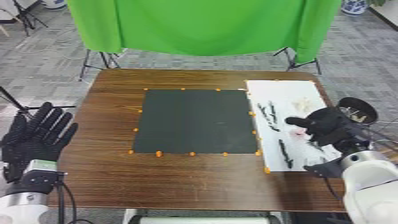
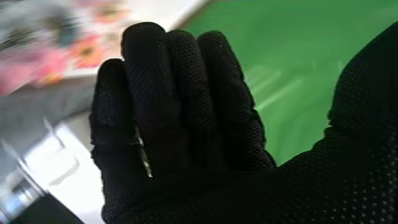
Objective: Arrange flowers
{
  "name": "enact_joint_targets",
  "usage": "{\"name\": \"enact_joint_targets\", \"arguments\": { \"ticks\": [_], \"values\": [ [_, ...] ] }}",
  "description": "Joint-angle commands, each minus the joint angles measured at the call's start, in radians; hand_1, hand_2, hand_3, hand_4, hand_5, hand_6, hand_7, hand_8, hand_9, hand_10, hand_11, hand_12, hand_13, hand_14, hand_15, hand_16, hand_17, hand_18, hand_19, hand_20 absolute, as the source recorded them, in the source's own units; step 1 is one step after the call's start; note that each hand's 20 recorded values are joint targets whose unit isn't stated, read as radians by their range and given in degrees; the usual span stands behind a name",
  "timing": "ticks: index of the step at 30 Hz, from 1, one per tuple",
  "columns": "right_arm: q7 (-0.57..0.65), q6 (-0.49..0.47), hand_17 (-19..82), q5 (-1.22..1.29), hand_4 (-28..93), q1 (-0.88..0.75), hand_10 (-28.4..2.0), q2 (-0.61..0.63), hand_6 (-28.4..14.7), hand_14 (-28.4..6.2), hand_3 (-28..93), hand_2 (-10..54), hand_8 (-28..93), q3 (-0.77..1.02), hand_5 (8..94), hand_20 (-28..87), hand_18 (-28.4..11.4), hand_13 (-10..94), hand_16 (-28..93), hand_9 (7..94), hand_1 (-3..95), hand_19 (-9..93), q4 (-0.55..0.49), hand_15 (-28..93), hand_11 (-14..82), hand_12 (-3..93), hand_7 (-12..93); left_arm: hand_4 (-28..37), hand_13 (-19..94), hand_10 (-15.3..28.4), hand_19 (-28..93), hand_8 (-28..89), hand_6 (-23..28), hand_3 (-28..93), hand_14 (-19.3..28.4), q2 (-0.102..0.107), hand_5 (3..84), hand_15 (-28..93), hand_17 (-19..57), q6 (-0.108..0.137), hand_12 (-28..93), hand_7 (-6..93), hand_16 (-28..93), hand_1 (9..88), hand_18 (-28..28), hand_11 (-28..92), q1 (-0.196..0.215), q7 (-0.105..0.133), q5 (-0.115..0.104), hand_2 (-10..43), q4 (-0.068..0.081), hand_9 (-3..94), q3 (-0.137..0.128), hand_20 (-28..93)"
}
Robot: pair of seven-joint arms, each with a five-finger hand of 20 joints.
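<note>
Over the right part of a white sheet [image 1: 263,87] is my right hand [image 1: 327,125]; in the right wrist view the same hand [image 2: 182,110] has straight fingers, thumb spread, nothing held. Dark, thin stem-like pieces [image 1: 284,152] lie on the sheet, with more dark pieces [image 1: 269,116] farther up. A small pinkish thing [image 1: 298,133] is beside the right hand, and a pale one [image 1: 304,106] lies beyond it. Past that hand stands a round black container [image 1: 357,109] at the table's right edge. My left hand [image 1: 40,134] is open off the table's left side, fingers pointing away.
A dark square mat [image 1: 197,121] lies mid-table, ringed by small orange markers [image 1: 159,154]. Brown wood [image 1: 178,182] shows around it. A green cloth [image 1: 204,25] hangs behind the table. In the right wrist view, a blurred pink floral surface [image 2: 87,50] lies beyond the fingers.
</note>
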Motion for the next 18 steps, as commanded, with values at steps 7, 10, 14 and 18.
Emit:
{"name": "enact_joint_targets", "arguments": {
  "ticks": [7,10,14,18],
  "values": [
    [0.109,-0.208,29,-0.488,-28,0.043,-17.9,0.059,-4.6,-16.9,63,-9.5,-9,-0.176,69.2,40,-24.4,61,29,71.7,15.4,77,0.066,56,28.7,27.1,25,-28.3,25,15.4,39,-8,8.5,69,14.9,0.015,43.3,31,-6.8,0.027,10,12.4,-7,26.6,14.3,17,0.016,0.003,-0.051,13.5,-0.003,36.0,-0.003,9],
    [0.111,-0.252,29,-0.483,-28,0.043,-18.0,0.045,-4.7,-16.9,62,-9.5,-9,-0.197,69.3,40,-24.5,61,29,71.8,15.3,77,0.073,55,27.5,26.7,22,-28.3,25,15.5,39,-8,8.6,70,15.0,0.007,43.5,31,-6.8,0.038,10,12.3,-7,26.3,14.5,17,0.028,0.017,-0.066,13.5,-0.012,36.3,-0.004,9],
    [0.123,-0.282,29,-0.483,-28,0.061,-18.0,0.032,-4.8,-17.1,59,-9.5,-8,-0.228,69.5,40,-24.6,61,29,72.1,16.9,77,0.093,55,27.2,26.5,21,-28.3,25,15.6,39,-8,8.7,69,15.1,0.001,43.9,32,-6.9,0.029,10,12.2,-8,26.3,14.5,17,0.016,0.011,-0.074,13.6,-0.009,36.6,-0.001,9],
    [0.118,-0.331,29,-0.458,-28,0.069,-18.1,0.028,-4.8,-17.2,59,-9.5,-8,-0.237,69.7,40,-24.5,61,29,72.0,18.2,76,0.108,55,27.0,26.5,21,-28.3,25,15.5,39,-8,8.6,69,15.1,-0.001,44.0,32,-6.8,0.030,10,12.3,-8,26.3,14.4,17,0.021,0.012,-0.078,13.7,-0.012,36.7,-0.006,9]
  ]
}}
